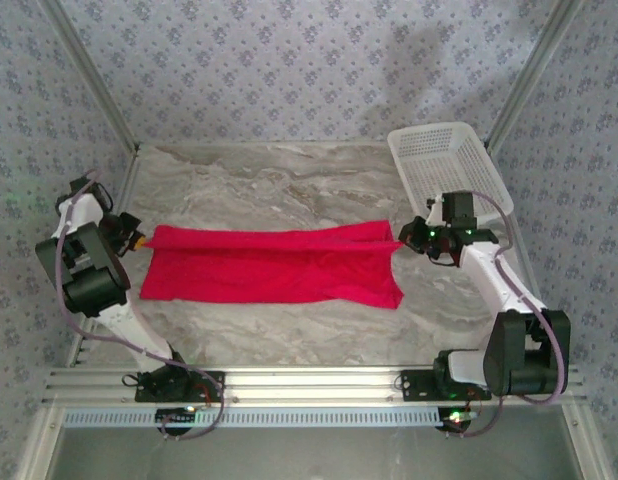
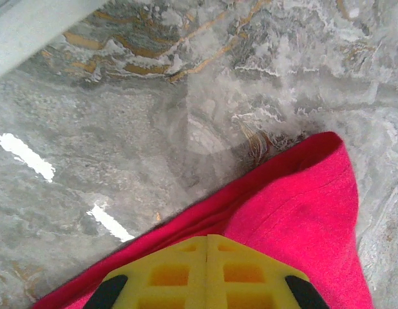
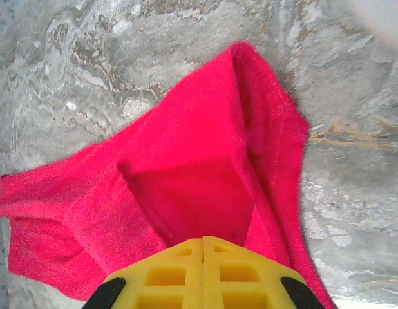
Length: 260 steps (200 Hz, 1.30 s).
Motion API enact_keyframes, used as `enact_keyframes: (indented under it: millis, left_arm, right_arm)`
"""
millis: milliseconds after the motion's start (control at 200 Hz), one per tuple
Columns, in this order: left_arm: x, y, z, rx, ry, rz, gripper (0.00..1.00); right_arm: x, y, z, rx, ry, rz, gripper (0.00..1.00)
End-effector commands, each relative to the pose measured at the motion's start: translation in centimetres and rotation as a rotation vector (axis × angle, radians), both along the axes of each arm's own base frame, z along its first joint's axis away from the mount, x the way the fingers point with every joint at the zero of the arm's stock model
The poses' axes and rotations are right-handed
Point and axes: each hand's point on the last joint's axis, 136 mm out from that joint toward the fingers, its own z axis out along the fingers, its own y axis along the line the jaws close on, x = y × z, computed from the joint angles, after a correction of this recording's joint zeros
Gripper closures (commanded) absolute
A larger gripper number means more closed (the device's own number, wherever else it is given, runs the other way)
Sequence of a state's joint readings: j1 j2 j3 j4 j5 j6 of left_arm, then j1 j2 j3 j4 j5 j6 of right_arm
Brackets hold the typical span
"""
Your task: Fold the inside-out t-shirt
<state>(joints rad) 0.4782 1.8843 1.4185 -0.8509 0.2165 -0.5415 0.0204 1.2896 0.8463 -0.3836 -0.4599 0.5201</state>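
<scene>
The red t-shirt (image 1: 274, 264) lies stretched in a long band across the middle of the marble table, folded lengthwise. My left gripper (image 1: 137, 240) pinches its left end, and the yellow fingers (image 2: 206, 257) are closed together with red cloth (image 2: 302, 206) beneath and around them. At the right end my right gripper (image 1: 409, 238) is shut on the shirt's upper corner. Its yellow fingers (image 3: 203, 261) meet over a raised fold of the cloth (image 3: 199, 167). No white neck tag is visible.
A white mesh basket (image 1: 447, 160) sits at the back right, just behind the right arm. Metal frame posts run along both sides of the table (image 1: 289, 180). Bare marble stretches behind and in front of the shirt.
</scene>
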Motion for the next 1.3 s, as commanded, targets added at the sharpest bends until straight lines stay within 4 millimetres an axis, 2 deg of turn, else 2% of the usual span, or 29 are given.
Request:
enact_keyframes:
  millis: [0, 185, 365, 405, 455, 495, 555, 610, 660, 720, 790, 850, 934, 1014, 1134, 1144, 1294]
  left_arm:
    - [0.0, 0.5, 1.2, 0.035, -0.041, 0.002, 1.00]
    - [-0.8, -0.5, -0.5, 0.017, -0.018, 0.018, 1.00]
    - [-3.4, -0.9, -1.6, 0.050, 0.034, 0.052, 1.00]
    - [-4.0, -0.8, -1.5, 0.065, 0.041, 0.061, 0.96]
    - [-4.5, -0.6, -1.2, 0.086, 0.041, 0.074, 0.84]
    - [-4.7, -0.6, -0.7, 0.101, 0.029, 0.080, 0.76]
    - [-5.0, -0.3, 0.3, 0.134, 0.006, 0.095, 0.67]
    - [-5.0, -0.1, 1.9, 0.176, -0.029, 0.100, 0.63]
    - [-4.7, 0.0, 3.6, 0.237, -0.072, 0.093, 0.63]
    - [-4.0, -0.9, 6.0, 0.300, -0.143, 0.062, 0.62]
    - [-1.9, -3.6, 8.0, 0.318, -0.262, -0.018, 0.60]
    - [0.2, -7.1, 8.5, 0.262, -0.348, -0.113, 0.59]
    - [2.4, -11.8, 7.1, 0.130, -0.378, -0.229, 0.59]
    - [3.2, -13.9, 4.4, 0.052, -0.314, -0.276, 0.62]
    - [2.6, -13.9, 0.5, 0.010, -0.212, -0.252, 0.63]
    - [2.5, -13.8, 0.3, 0.010, -0.206, -0.248, 0.63]
    - [1.3, -12.7, -1.7, -0.003, -0.155, -0.204, 0.63]
  right_arm:
    - [-0.3, -0.3, -0.2, 0.007, 0.003, -0.018, 1.00]
    - [-1.1, 0.0, -1.9, 0.029, 0.042, -0.027, 1.00]
    - [-2.8, 0.6, -4.4, 0.046, 0.103, -0.039, 1.00]
    - [-3.4, 0.7, -4.9, 0.048, 0.120, -0.041, 0.96]
    - [-3.9, 0.7, -5.3, 0.044, 0.132, -0.048, 0.85]
    - [-4.3, 0.5, -5.3, 0.030, 0.127, -0.054, 0.75]
    - [-4.6, 0.4, -4.9, 0.016, 0.120, -0.083, 0.54]
    - [-4.6, 0.3, -3.7, -0.014, 0.082, -0.084, 0.45]
    - [-4.4, 0.6, -2.6, -0.050, 0.047, -0.072, 0.43]
    - [-3.9, 1.6, -1.4, -0.078, 0.011, -0.047, 0.44]
    - [-3.3, 3.7, -1.0, -0.141, -0.019, 0.051, 0.45]
    - [-2.6, 6.1, -1.5, -0.179, -0.017, 0.149, 0.48]
    - [-1.4, 9.5, -3.3, -0.231, 0.021, 0.283, 0.47]
    - [-0.2, 11.9, -4.7, -0.271, 0.063, 0.374, 0.44]
    - [1.1, 13.9, -6.6, -0.335, 0.106, 0.451, 0.42]
    - [1.8, 14.3, -6.1, -0.334, 0.088, 0.452, 0.42]
    - [3.0, 15.4, -7.2, -0.341, 0.117, 0.479, 0.42]
